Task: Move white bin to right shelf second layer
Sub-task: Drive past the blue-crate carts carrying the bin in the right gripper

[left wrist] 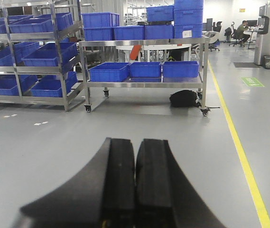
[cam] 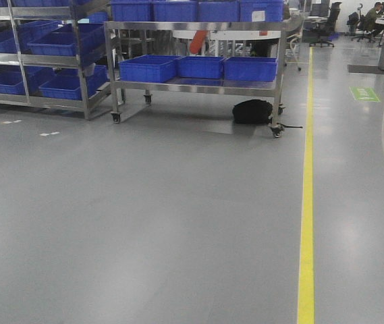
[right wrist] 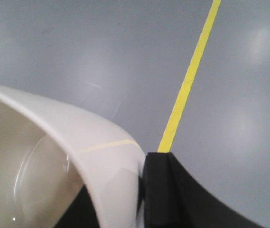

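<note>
- Right gripper [right wrist: 135, 187] is clamped on the rim of the white bin [right wrist: 82, 133], held above grey floor beside a yellow line [right wrist: 188, 83].
- Its visible inside shows only bare glossy wall.
- Left gripper [left wrist: 135, 164] has its pads pressed together.
- Blue crates [left wrist: 144, 69] sit on a wheeled steel cart [left wrist: 144, 85]; their contents cannot be seen.

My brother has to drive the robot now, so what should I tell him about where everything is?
Left gripper: shut, empty.
Right gripper: shut on the rim of the white bin, held above the floor.
Steel shelves with blue crates stand ahead, across open floor.
Done: bin is in the gripper.
Left: reach the right shelf and set the bin on its second layer.
</note>
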Motion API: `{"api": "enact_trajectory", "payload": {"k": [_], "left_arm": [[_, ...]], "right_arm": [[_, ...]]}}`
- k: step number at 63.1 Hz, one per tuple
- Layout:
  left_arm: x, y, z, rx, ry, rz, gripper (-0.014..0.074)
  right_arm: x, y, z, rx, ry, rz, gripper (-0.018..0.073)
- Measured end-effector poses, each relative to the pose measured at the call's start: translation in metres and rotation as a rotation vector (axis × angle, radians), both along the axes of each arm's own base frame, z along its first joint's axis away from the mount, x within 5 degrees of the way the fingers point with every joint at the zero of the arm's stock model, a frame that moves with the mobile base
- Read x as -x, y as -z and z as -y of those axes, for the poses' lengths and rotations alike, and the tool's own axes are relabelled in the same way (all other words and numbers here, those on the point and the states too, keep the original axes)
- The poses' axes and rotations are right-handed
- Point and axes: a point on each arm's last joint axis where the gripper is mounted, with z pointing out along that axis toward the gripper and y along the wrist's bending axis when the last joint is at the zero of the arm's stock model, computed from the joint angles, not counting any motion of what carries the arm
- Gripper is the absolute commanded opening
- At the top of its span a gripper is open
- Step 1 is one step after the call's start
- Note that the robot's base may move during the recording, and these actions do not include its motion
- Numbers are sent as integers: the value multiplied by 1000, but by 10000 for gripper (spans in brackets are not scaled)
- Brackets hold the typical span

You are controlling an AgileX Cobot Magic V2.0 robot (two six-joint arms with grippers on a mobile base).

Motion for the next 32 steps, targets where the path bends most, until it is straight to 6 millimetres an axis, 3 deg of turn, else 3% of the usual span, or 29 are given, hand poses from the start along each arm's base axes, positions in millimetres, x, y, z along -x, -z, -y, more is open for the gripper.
{"api": "enact_trajectory", "payload": {"k": [32], "left_arm": [[0, 0, 0, 0, 0, 0, 85]], "right_arm": [[0, 0, 0, 0, 0, 0, 55]]}}
